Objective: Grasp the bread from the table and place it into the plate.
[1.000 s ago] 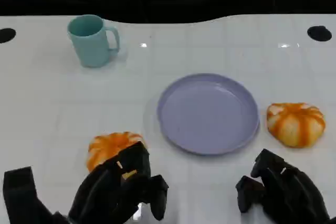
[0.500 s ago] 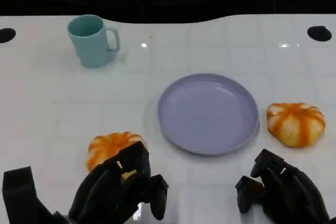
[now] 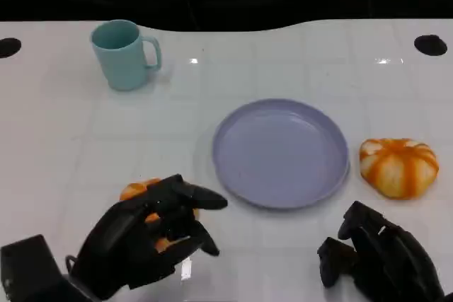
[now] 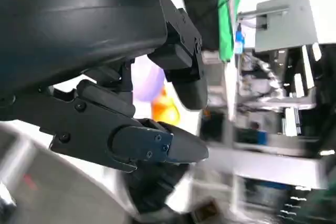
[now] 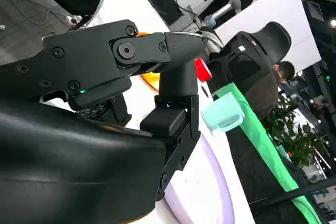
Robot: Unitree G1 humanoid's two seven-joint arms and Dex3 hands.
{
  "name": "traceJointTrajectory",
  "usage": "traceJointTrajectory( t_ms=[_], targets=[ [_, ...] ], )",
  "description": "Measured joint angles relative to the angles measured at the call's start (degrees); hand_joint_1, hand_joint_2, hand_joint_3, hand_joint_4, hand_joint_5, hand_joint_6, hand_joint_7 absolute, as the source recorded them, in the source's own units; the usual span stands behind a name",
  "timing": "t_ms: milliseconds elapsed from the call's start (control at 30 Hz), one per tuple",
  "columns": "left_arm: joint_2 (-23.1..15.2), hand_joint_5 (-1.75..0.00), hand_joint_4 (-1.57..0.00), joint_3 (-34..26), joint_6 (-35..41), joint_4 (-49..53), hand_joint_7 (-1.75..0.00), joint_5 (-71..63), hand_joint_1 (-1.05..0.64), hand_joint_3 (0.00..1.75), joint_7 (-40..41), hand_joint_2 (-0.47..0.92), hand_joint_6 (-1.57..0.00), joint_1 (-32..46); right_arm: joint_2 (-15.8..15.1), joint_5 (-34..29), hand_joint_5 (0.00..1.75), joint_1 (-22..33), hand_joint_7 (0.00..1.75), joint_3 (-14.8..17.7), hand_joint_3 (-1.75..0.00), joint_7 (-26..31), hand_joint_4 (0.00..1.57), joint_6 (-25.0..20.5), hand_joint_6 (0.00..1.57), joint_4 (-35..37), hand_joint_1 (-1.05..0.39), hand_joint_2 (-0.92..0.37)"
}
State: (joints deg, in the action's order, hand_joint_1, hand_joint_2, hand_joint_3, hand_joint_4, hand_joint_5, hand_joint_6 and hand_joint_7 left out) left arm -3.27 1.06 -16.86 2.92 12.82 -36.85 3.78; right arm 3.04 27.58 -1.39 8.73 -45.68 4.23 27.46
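Two orange-and-white striped breads lie on the white table. The left bread [image 3: 134, 192] is mostly covered by my left hand [image 3: 145, 238], whose fingers spread over its top; orange shows between them. I cannot tell whether they press on it. In the left wrist view a bit of orange bread [image 4: 165, 109] shows past the fingers [image 4: 157, 148]. The right bread [image 3: 398, 166] sits just right of the empty lilac plate [image 3: 280, 152]. My right hand [image 3: 379, 259] rests near the front edge below that bread, fingers loosely bent, holding nothing.
A teal mug [image 3: 124, 54] stands at the back left, far from both hands. The table's dark far edge runs behind it. The right wrist view shows the mug [image 5: 223, 115] and a seated person [image 5: 286, 72] beyond the table.
My left hand has moved forward and opened its fingers over the left bread, hiding most of it. The right hand, plate, mug and right bread have stayed put.
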Motion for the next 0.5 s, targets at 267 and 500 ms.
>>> traceJointTrajectory(
  t_ms=[267,500],
  targets=[
    [-8.6,-0.57,-0.32,0.2,-8.8,-6.3,-0.06,-20.8,-0.69,0.15,9.0,0.92,-0.41,0.0,0.0,-0.1,1.67,0.1,1.42,-0.2,-0.24,0.7,0.77,-0.2,0.68,-1.3,-0.55,-0.92],
    [-16.2,-0.53,-0.28,0.3,-10.2,-13.1,-0.01,-48.9,-0.75,0.19,21.4,0.92,-0.36,-0.2,0.1,-0.1,1.67,-0.1,1.41,-0.2,-0.22,0.7,0.78,-0.3,0.69,-1.1,-0.55,-0.92]
  ],
)
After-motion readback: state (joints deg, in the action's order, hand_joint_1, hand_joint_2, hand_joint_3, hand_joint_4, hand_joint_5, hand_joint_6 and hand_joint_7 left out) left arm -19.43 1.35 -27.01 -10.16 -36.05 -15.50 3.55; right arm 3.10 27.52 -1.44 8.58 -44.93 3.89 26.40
